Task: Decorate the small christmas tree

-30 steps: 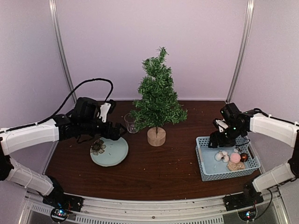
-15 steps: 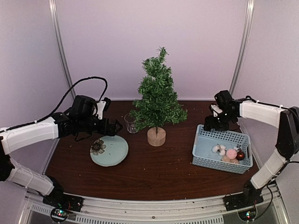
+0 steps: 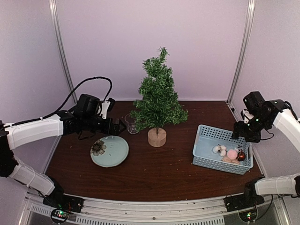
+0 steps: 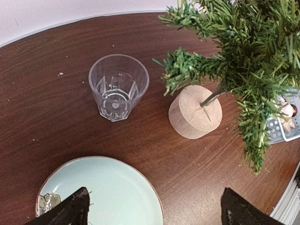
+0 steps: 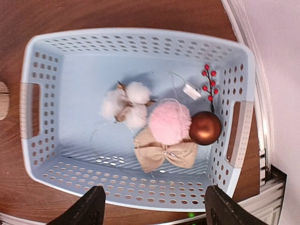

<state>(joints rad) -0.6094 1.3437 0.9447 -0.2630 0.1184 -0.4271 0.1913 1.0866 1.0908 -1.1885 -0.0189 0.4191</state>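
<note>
Right pincer [image 5: 154,211] open, empty, above the basket [image 5: 140,40] right of the tree [image 3: 158,101], left pincer [image 4: 152,208] wide open, empty, left of it; tree upright on the tabletop [image 3: 154,173], bare, all ornaments [image 5: 169,123] unpicked, so likely nothing done yet.

Bristly christmas tree [image 3: 158,96], likely matt-wood base [image 4: 194,112]

L wrist view: small christmas tree [image 4: 243,61] cut off top & right, plate [image 4: 117,192] cut at btm. Overhead: basket [image 3: 206,150] contents too small.
</note>
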